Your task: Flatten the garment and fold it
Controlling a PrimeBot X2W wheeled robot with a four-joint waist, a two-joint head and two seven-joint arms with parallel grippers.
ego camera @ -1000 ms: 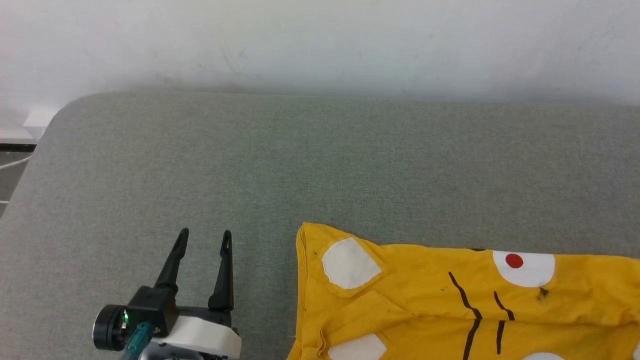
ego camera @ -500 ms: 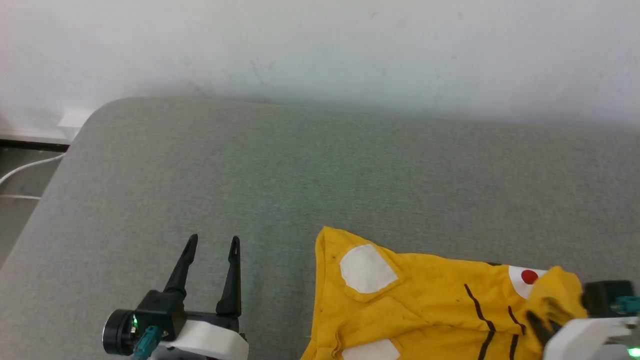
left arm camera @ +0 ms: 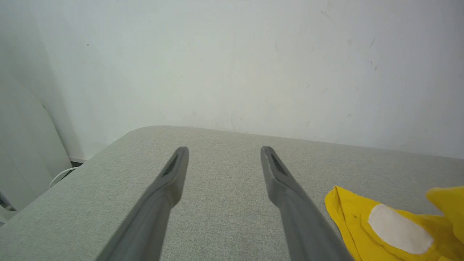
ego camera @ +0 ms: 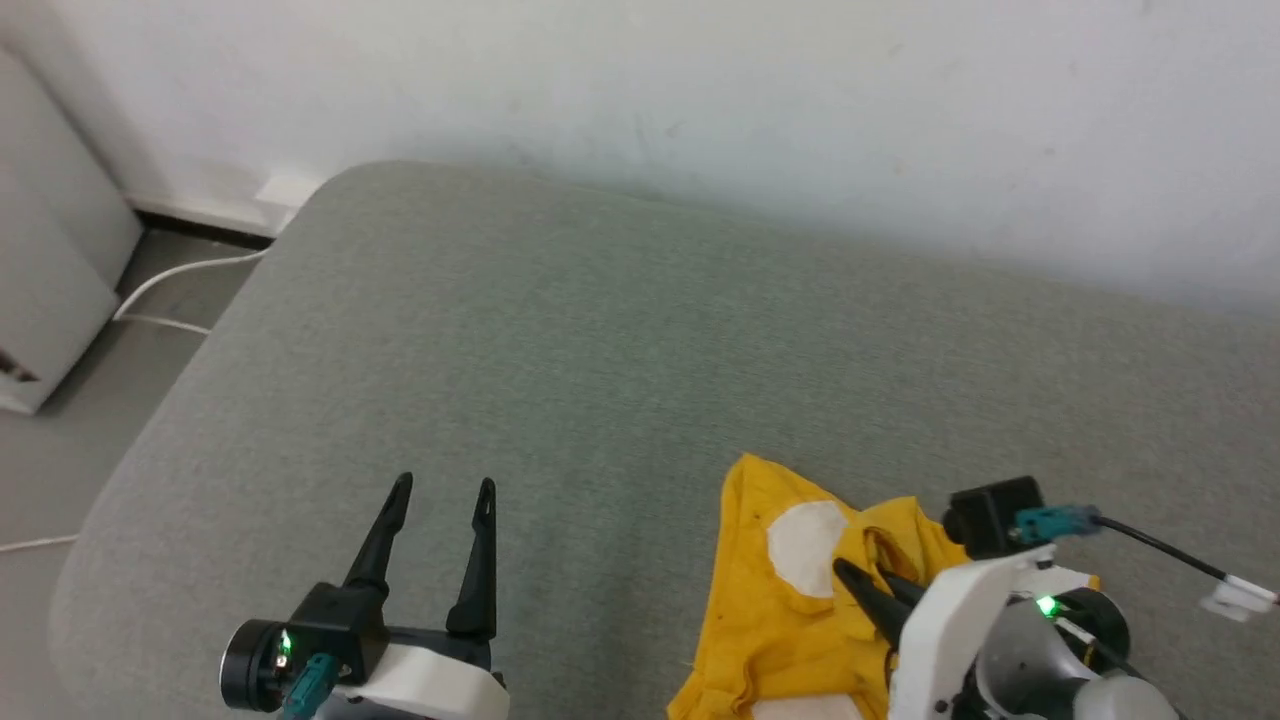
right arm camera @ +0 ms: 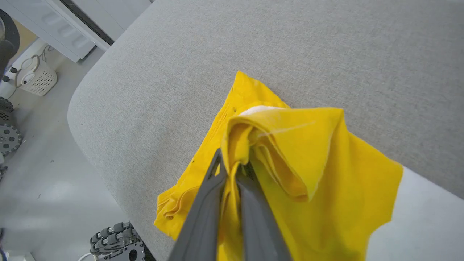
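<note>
The garment [ego camera: 780, 620] is a mustard-yellow T-shirt with a white patch [ego camera: 805, 535], lying at the near right of the grey padded surface [ego camera: 600, 350]. My right gripper [ego camera: 860, 575] is shut on a bunched fold of it, lifted above the rest of the cloth. In the right wrist view the garment [right arm camera: 308, 152] drapes over and around the right gripper [right arm camera: 233, 165], whose fingers pinch the fabric. My left gripper [ego camera: 445, 485] stands open over bare surface, left of the shirt and apart from it. In the left wrist view the left gripper [left arm camera: 224, 149] holds nothing, and the garment [left arm camera: 344, 214] lies at the lower right.
A white wall [ego camera: 700, 90] runs behind the surface. The surface's rounded left corner drops to a grey floor with a white cable [ego camera: 170, 285] and a pale cabinet [ego camera: 50, 280]. The right wrist view shows a white basket [right arm camera: 34, 76] and small wheels [right arm camera: 116, 243] on the floor.
The head camera has turned, shifting the whole picture. My right gripper has come into view and carried a fold of the garment leftward over the shirt. The left gripper stays open.
</note>
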